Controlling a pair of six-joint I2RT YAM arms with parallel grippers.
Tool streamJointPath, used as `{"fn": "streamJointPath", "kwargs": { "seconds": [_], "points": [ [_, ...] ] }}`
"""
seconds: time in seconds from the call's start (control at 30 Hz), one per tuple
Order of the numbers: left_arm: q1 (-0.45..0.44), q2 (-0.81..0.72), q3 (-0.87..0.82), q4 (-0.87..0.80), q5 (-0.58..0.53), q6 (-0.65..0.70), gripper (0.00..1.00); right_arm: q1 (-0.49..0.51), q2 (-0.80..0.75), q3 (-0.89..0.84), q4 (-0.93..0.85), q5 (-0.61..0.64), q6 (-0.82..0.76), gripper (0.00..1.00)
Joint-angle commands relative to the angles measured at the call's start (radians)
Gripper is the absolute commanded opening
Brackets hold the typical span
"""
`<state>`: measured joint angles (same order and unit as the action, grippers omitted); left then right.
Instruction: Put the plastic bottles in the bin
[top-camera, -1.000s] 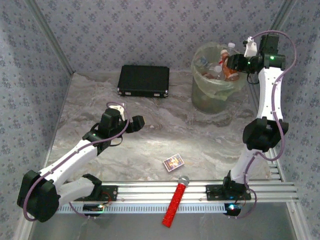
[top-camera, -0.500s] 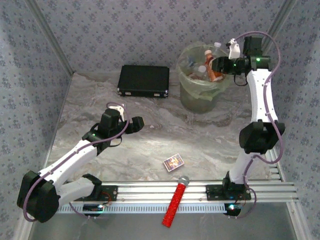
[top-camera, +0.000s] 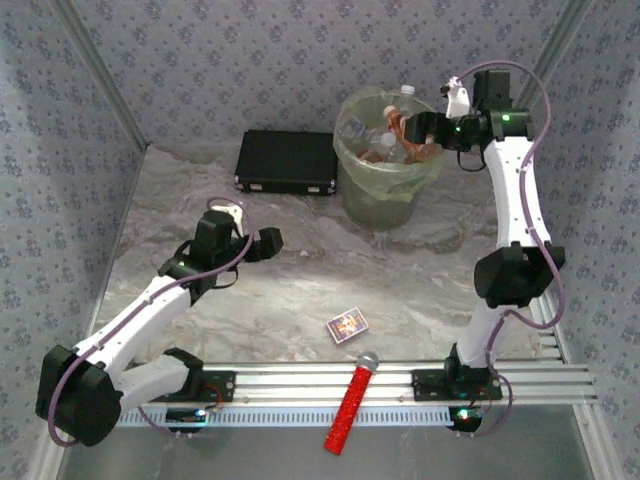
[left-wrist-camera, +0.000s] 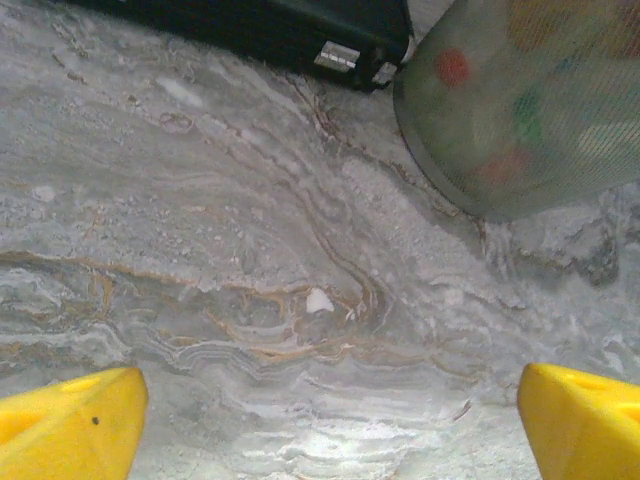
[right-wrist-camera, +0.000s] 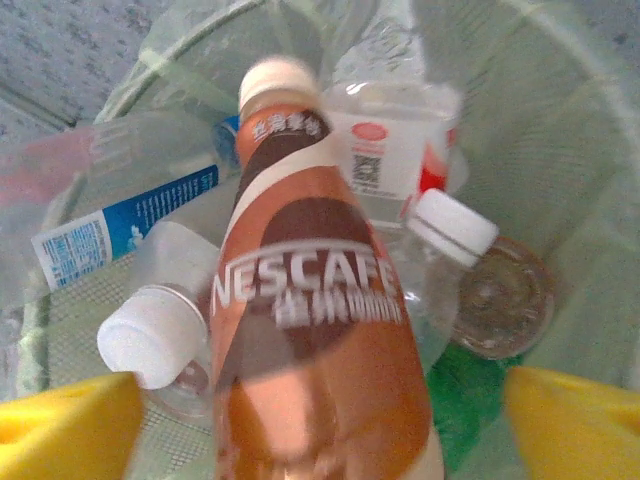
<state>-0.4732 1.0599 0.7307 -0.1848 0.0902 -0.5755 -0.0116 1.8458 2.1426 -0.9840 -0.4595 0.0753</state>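
Observation:
The bin (top-camera: 352, 150), a pale yellow-green bucket with a bag liner, stands at the back of the table. My right gripper (top-camera: 415, 130) hangs over its mouth, open. In the right wrist view an orange-brown Nescafe bottle (right-wrist-camera: 310, 330) shows blurred between the spread yellow fingers (right-wrist-camera: 575, 420), touching neither. Below it in the bin (right-wrist-camera: 570, 150) lie several plastic bottles: one clear with a white cap (right-wrist-camera: 150, 335), one with a blue label (right-wrist-camera: 120, 225), one with a red-and-white label (right-wrist-camera: 385, 150), and something green (right-wrist-camera: 465, 390). My left gripper (top-camera: 262, 243) hovers open and empty over the marbled table (left-wrist-camera: 300, 300).
A flat black case (top-camera: 288, 160) lies left of the bin. A small patterned card box (top-camera: 347, 325) sits near the front edge of the table. A red microphone (top-camera: 352, 405) lies across the metal rail (top-camera: 540, 380) at the near edge. Patterned walls close in the back and sides.
The right gripper has opened and let go of the orange-brown bottle. The right arm and the bin have shifted left. The left gripper has opened a little wider.

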Motion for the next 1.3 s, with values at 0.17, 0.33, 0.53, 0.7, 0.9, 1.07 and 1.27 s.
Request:
{"fn": "streamJointPath", "kwargs": {
  "seconds": [0.17, 0.33, 0.53, 0.7, 0.9, 1.07, 1.27],
  "points": [
    [0.072, -0.024, 0.09, -0.112, -0.092, 0.131, 1.0, -0.118, -0.247, -0.234, 0.159, 0.086, 0.014, 1.0],
    [0.126, -0.06, 0.053, -0.146, -0.346, 0.176, 1.0, -0.135, -0.448, -0.627, 0.403, 0.299, 0.002, 1.0],
    [0.185, -0.112, -0.044, -0.101, -0.574, 0.237, 1.0, -0.175, -0.636, -1.026, 0.648, 0.43, 0.049, 1.0],
    [0.264, -0.124, -0.18, 0.04, -0.647, 0.3, 1.0, -0.139, -0.696, -1.293, 0.781, 0.475, 0.034, 1.0],
    [0.377, -0.089, -0.326, 0.336, -0.518, 0.371, 1.0, -0.006, -0.638, -1.536, 1.034, 0.605, 0.027, 1.0],
    [0.458, 0.075, -0.346, 0.544, -0.419, 0.415, 1.0, 0.031, -0.541, -1.609, 1.246, 0.644, 0.02, 1.0],
    [0.478, 0.221, -0.335, 0.707, -0.364, 0.416, 1.0, 0.067, -0.483, -1.655, 1.411, 0.682, -0.047, 1.0]
  ]
}}
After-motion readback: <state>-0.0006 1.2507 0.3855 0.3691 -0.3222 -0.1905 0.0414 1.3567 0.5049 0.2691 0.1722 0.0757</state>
